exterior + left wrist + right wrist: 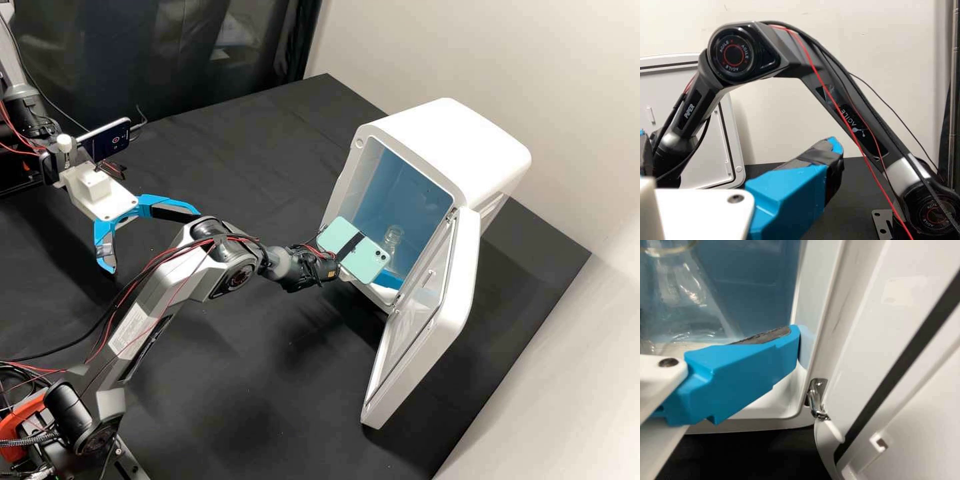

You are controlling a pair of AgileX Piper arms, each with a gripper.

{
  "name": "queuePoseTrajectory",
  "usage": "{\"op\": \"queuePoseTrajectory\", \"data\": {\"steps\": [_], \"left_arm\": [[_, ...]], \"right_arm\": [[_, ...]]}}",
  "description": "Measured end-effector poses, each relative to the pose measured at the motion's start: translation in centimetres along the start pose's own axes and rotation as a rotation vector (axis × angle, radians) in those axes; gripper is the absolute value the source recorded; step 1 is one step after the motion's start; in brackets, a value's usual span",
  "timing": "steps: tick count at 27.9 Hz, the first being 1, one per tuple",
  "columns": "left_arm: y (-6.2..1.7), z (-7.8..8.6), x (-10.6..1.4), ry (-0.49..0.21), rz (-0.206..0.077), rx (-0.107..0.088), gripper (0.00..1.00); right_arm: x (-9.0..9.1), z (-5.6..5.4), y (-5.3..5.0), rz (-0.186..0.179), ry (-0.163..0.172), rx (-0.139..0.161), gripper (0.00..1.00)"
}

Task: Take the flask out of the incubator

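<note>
The clear glass flask [393, 237] stands upright on the floor of the white incubator [460, 147], whose interior is blue. Its door [427, 320] hangs wide open towards the bench front. My right gripper [700, 340] is open at the incubator's mouth, largely hidden in the high view behind a mint-green phone [353, 250] strapped to the wrist. One blue finger [740, 370] rests at the lower door sill by the hinge [817, 402], with the flask [680, 300] just beside it. My left gripper [150, 240] hangs open and empty over the bench's left side, far from the incubator.
A second phone [105, 139] sits on the left arm's wrist. The right arm's elbow [740, 50] arches across in front of the left gripper's finger [795, 195]. Red and black cables trail along the arms. The black bench [267, 373] ends just right of the incubator.
</note>
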Motion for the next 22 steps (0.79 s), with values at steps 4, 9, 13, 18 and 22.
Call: {"op": "queuePoseTrajectory", "data": {"steps": [4,9,13,18,22], "left_arm": [[0.0,0.0,0.0,0.0,0.0,0.0,1.0],[-0.08,0.2,-0.1,-0.004,-0.003,-0.002,1.0],[-0.08,0.2,-0.1,-0.002,-0.003,-0.003,1.0],[-0.08,0.2,-0.1,-0.002,-0.003,-0.003,1.0],[-0.08,0.2,-0.1,-0.002,-0.003,-0.003,1.0]], "right_arm": [[0.3,0.4,-0.2,-0.007,-0.01,-0.001,1.0],[0.5,0.7,-0.5,-0.015,-0.017,-0.003,0.0],[0.5,0.8,-0.7,-0.017,-0.02,-0.003,0.0],[0.6,1.1,-0.4,-0.013,-0.025,-0.003,0.0],[0.6,1.2,-0.4,-0.012,-0.026,-0.002,0.0]]}}
